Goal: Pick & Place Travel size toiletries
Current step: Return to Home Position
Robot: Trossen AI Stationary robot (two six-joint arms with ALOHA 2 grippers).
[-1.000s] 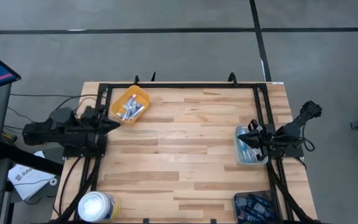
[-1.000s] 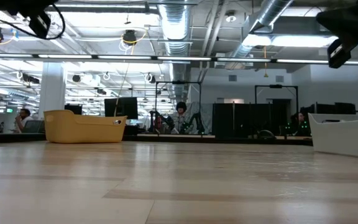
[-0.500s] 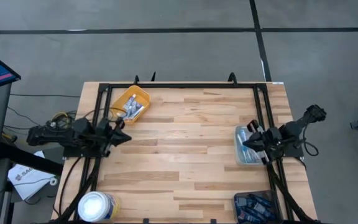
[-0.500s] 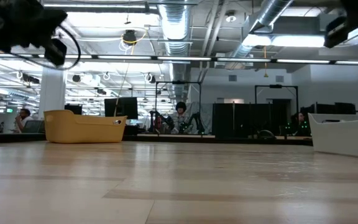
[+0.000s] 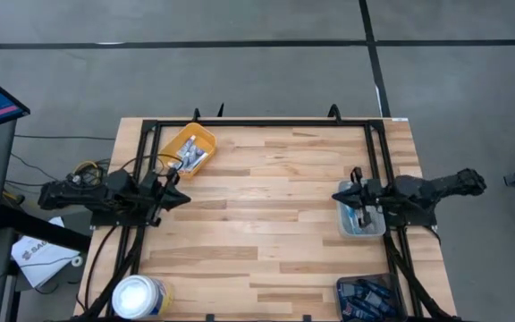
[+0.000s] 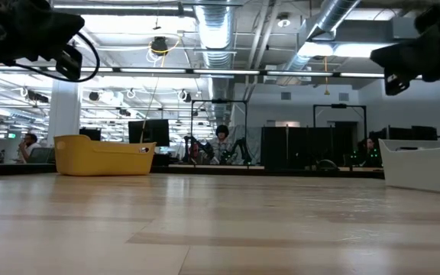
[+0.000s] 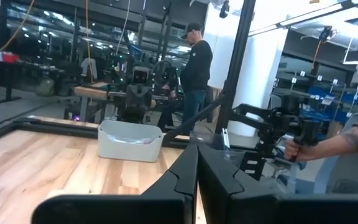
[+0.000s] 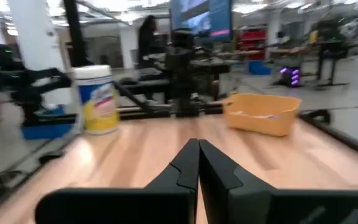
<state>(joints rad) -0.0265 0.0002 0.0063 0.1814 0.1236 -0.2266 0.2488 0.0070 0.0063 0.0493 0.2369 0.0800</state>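
— What takes up the most room?
— A wooden table (image 5: 266, 224) inside a black frame (image 5: 266, 122); the left arm (image 5: 88, 192) reaches in over its left edge and the right arm (image 5: 427, 190) over its right edge, both pointing toward the middle.
— And the containers?
— A yellow bin (image 5: 175, 146) sits at the far left corner; a gray bin (image 5: 361, 231) stands at the right edge; a white round tub (image 5: 139, 296) is at the near left corner; a dark tray (image 5: 369, 300) is at the near right corner.
— Where are the travel size toiletries (image 5: 190, 159)?
— Small pale and gray pieces, heaped in the yellow bin; the gray bin holds something bluish, though from above I can't make out which items those are.
— The grippers?
— The left gripper (image 5: 182, 199) hovers over the table's left side, near the yellow bin but apart from it; its wrist view shows both fingers (image 7: 179, 180) pressed together with nothing between them. The right gripper (image 5: 338, 196) hangs above the gray bin's inner rim; its fingers (image 8: 219, 174) meet as well, empty.
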